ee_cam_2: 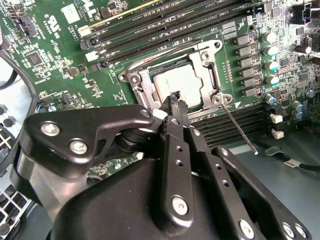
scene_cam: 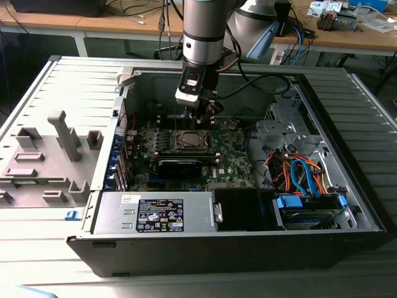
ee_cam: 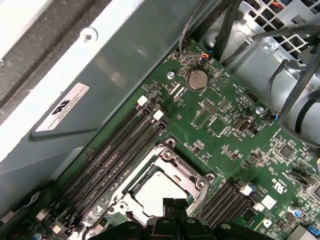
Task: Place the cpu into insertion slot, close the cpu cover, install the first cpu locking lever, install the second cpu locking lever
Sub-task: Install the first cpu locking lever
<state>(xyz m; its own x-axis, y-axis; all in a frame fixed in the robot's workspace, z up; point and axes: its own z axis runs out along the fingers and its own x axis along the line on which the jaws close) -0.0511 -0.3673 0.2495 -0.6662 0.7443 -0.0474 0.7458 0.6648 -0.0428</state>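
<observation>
Gripper [ee_cam_2: 176, 100] above motherboard [ee_cam_2: 60, 60]; cluttered desks [scene_cam: 124, 25] behind

cpu [ee_cam_2: 177, 82] sitting flat in insertion slot [ee_cam_2: 214, 80] | cpu cover [ee_cam_2: 137, 85] lying closed over it | 1 locking lever [ee_cam_2: 240, 127] sticking out

A lab: cluttered wooden benches [scene_cam: 124, 25] behind an opened computer case [scene_cam: 236, 248].

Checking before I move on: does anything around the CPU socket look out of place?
Yes. One thin locking lever angles away from a corner of the cpu cover, across the memory slots, instead of lying along the frame. The cpu looks flat under it.
</observation>
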